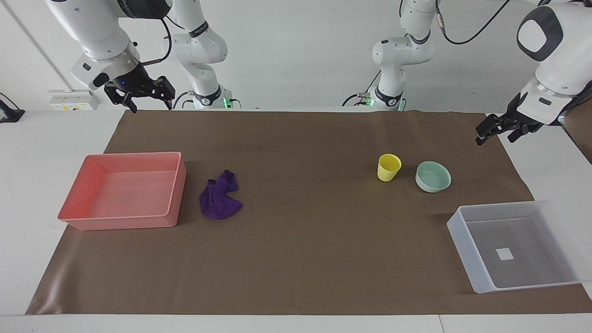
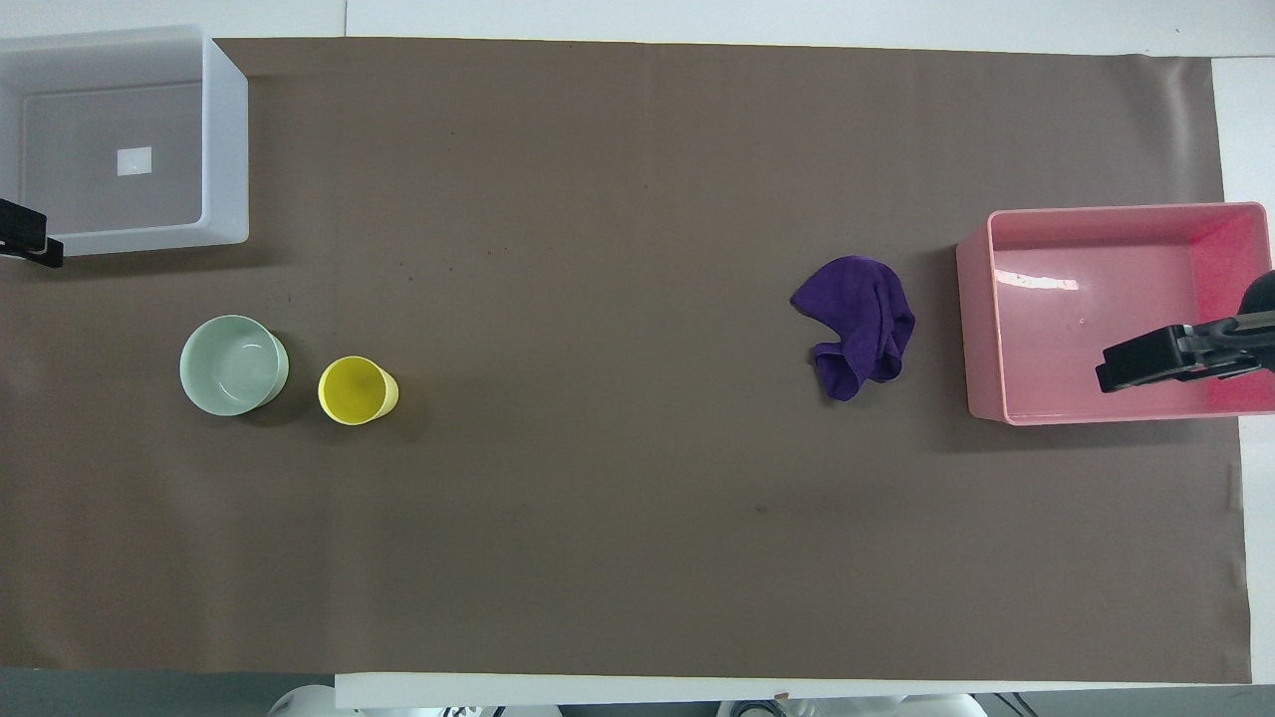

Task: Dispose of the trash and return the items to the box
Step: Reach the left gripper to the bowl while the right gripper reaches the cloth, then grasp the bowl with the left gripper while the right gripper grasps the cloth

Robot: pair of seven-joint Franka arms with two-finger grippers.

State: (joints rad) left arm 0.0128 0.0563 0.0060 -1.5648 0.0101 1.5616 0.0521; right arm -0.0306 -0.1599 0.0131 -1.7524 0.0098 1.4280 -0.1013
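Note:
The purple rag (image 1: 220,195) lies crumpled on the brown mat beside the pink tray; it also shows in the overhead view (image 2: 859,325). The yellow cup (image 1: 388,167) stands upright beside the mint-green bowl (image 1: 433,176), both empty, toward the left arm's end; the cup (image 2: 357,389) and the bowl (image 2: 233,364) also show in the overhead view. The translucent box (image 1: 462,240) stands empty, farther from the robots than the bowl, and shows in the overhead view too (image 2: 227,139). My right gripper (image 1: 150,105) hangs open and empty, high over the pink tray (image 2: 1146,363). My left gripper (image 1: 496,138) hangs open and empty at the mat's edge (image 2: 30,244).
The pink tray (image 1: 175,194) stands empty at the right arm's end of the mat (image 2: 981,329). A brown mat (image 1: 300,231) covers most of the white table.

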